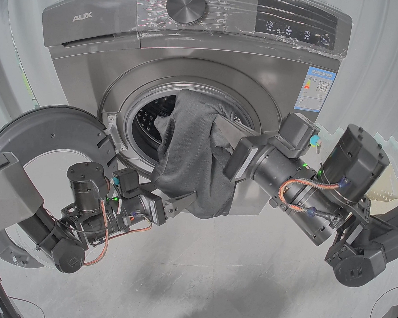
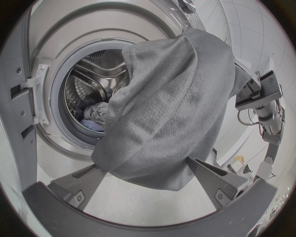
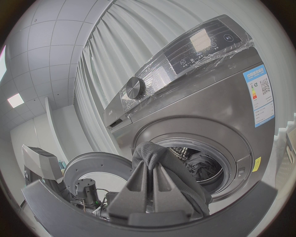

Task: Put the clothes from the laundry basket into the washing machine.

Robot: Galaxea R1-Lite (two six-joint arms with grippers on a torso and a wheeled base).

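- Right pincer point(image 3: 151, 165) pressed together, pinching dark grey garment point(image 1: 190, 157) at washing machine point(image 1: 102, 68) mouth.
- Garment hanging in front of the opening, all of it outside.
- Left pincer point(image 1: 181, 205) spread, at the hanging hem.
- Other clothes point(image 2: 97, 112) lie inside drum point(image 2: 89, 77).

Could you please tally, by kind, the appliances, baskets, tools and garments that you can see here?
Washing machine: 1
Laundry basket: 1
Tools: 2 (left tool, right tool)
Garments: 3 (dark grey garment held at the door; grey garment and pale blue garment in the drum)
Total: 7
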